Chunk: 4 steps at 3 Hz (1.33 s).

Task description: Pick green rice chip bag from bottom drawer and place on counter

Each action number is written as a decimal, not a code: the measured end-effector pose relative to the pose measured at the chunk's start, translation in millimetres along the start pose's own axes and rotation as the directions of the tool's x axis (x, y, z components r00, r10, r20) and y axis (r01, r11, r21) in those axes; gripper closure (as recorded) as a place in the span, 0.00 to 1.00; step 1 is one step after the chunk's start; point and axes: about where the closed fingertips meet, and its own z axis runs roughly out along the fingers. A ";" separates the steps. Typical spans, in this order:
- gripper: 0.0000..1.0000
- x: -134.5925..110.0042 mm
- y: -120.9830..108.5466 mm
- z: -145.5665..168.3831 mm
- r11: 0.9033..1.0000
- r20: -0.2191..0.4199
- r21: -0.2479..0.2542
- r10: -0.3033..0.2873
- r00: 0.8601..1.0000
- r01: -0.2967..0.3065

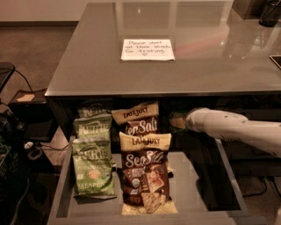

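The bottom drawer stands pulled open under the counter, which bears a white handwritten note. My white arm reaches in from the right to the drawer's dark back right. The gripper sits at the arm's tip, just under the counter's edge and mostly in shadow. A small piece of light-green bag shows right at the gripper; it looks like the green rice chip bag, mostly hidden.
Several pale green Kettle jalapeno bags lie in a row on the drawer's left. Brown-and-cream Late July bags lie in the middle. Cables and dark equipment sit on the floor at left. A dark object stands at the counter's far right.
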 end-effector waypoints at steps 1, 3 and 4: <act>0.20 7.9 2.6 12.9 1.000 -0.030 -0.006 0.006 1.000 -0.006; 0.42 13.4 4.8 23.5 1.000 -0.062 -0.009 0.006 0.998 -0.007; 0.65 5.2 11.7 11.5 1.000 -0.068 -0.015 -0.014 0.998 0.013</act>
